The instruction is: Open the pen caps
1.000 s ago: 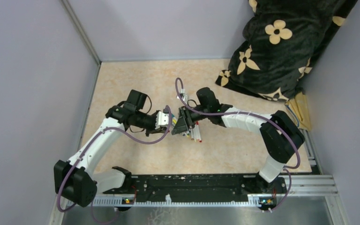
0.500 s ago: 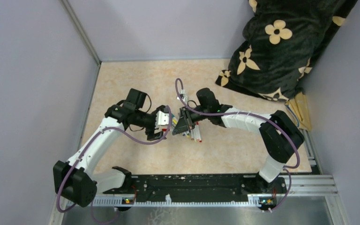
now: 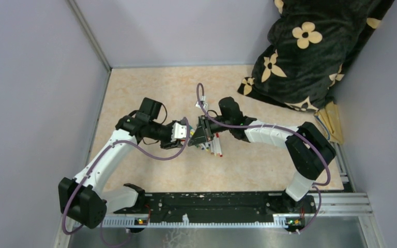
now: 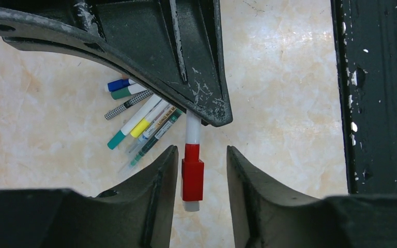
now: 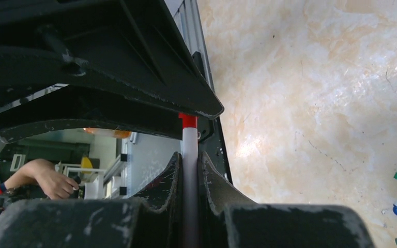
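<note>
Right gripper point(image 5: 188, 160): mine, pinching one white pen point(image 5: 188, 140) by its barrel.
Left gripper point(image 4: 201, 151): mine, two fingers spread, one either side of the red cap point(image 4: 192, 178).
Red cap: one, on the pen's end.
Loose pens point(image 4: 134, 121): at least six, fanned on the table point(image 4: 289, 77) beside my left fingertips.

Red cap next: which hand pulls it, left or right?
Left. The left hand sits open with a finger either side of the red cap, not gripping yet. The right hand is shut on the pen by its white barrel, so it likely anchors while left closes and pulls.
</note>
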{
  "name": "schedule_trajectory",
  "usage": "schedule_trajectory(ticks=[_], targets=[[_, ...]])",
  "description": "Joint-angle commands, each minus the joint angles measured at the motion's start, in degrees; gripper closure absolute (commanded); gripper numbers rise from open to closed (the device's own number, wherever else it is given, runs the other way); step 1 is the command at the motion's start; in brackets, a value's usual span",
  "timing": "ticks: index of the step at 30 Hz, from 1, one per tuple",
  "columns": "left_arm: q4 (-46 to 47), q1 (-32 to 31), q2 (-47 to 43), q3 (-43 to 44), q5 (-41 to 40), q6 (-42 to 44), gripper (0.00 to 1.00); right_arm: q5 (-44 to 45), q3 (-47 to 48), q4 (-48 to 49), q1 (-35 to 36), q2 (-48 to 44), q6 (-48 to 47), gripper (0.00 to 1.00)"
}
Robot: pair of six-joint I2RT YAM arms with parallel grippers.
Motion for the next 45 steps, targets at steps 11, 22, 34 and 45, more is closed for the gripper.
schedule_trajectory(ticks=[11, 22, 34, 45], targets=[[6.1, -0.53, -2.53, -3.06, -7.79, 2.15, 1.0, 1.62, -0.89, 2.32, 0.21, -3.74, 0.36, 1.0], [9.4, -0.45, -1.62, -5.47, -19.35, 3.22, 1.0, 7.13, -5.44, -9.1, -1.82, -11.81, -6.97, 1.0], [10.67, 1.27, 0.91, -5.36, -22.48, 6.86, 1.0, 10.85, -8.44, -19.47, -3.11, -19.17, -13.56, 1.0], [17.93, 11.62, 10.84, -3.91, -11.84, -9.57, 1.0, 66.39, -16.32, -20.36, -4.08, -29.2, -11.56, 1.0]])
